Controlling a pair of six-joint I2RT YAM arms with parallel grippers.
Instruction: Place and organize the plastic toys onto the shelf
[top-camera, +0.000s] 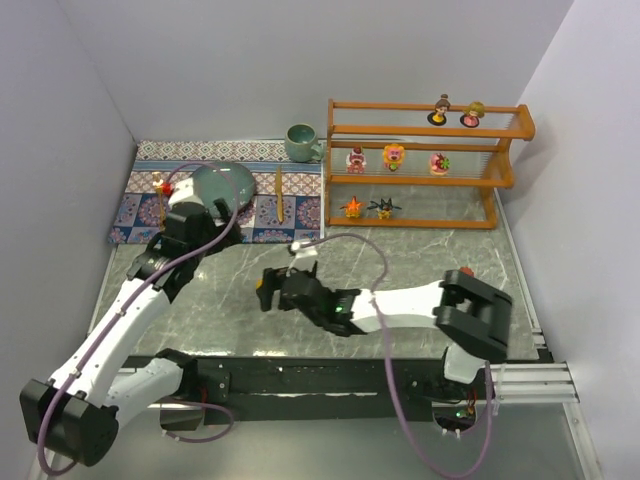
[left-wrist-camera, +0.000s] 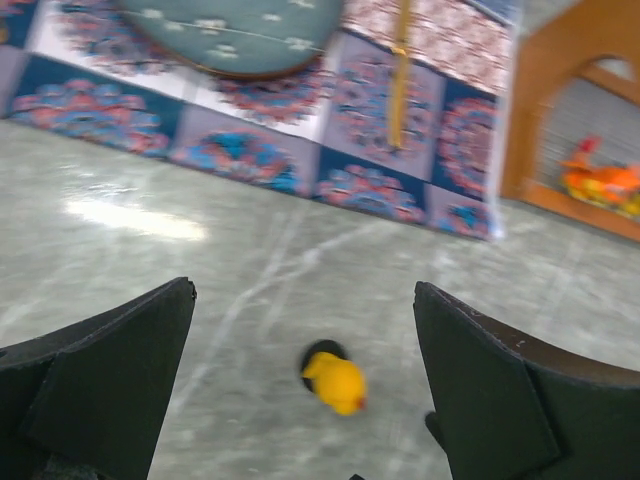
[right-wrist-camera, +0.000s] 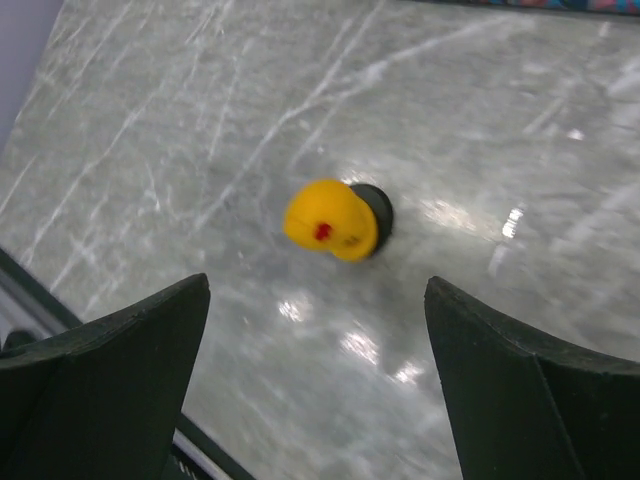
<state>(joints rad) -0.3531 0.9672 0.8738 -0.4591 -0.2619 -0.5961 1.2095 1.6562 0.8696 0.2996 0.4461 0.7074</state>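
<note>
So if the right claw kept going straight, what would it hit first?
Most likely the yellow toy on the table, just ahead of the right claw; depth is hard to judge.

The toy (right-wrist-camera: 335, 220) is coloured yellow, marked with a small red spot, and set on a black base. The table (top-camera: 420, 260) is marbled in grey, streaked with pale veins. The mat (top-camera: 140, 215) is patterned with round medallions in blue, pink and red. The plate (top-camera: 225, 180) and the mug (top-camera: 300, 142) are glazed teal. The shelf (top-camera: 430, 180) is finished in orange-brown.
</note>
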